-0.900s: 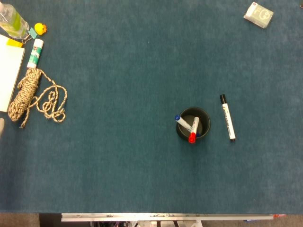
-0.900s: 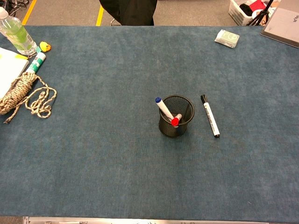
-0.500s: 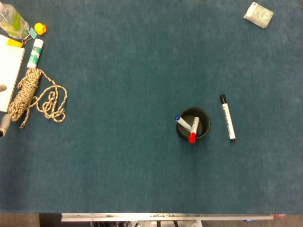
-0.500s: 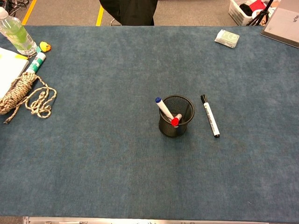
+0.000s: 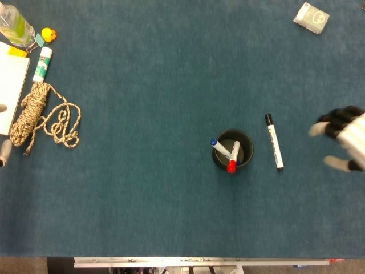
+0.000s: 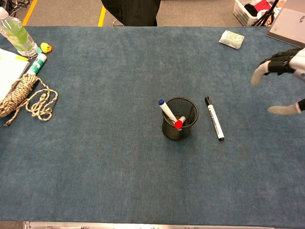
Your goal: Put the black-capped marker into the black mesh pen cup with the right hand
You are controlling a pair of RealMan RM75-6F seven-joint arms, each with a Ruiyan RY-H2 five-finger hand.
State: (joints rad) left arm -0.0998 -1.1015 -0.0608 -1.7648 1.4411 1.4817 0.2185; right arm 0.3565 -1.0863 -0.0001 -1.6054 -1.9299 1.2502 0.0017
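Head view shows the right hand at the right edge of the counter, fingers spread apart and holding nothing, thumb set away from the others as if shaped for a pinch. It is well apart from the black-capped marker, which lies flat on the blue felt just beside the black mesh pen cup, on the cup's right, cap toward the far edge. The two do not touch. Lying flat and alone like that, the marker looks easy to take from above, and the carry to the cup would be short.

The cup stands upright near the middle of the counter and already holds a blue-capped marker and a red-capped marker, both leaning, so the free room inside looks to be at the cup's right side, the side facing the marker.

Of the left hand only a sliver of pale fingertips shows at the left edge; whether it is open I cannot tell. Nearby, at the far left corner, lie a coiled rope, a glue stick, a bottle and a small yellow duck, all clear of the work. A small packet sits at the far right corner.
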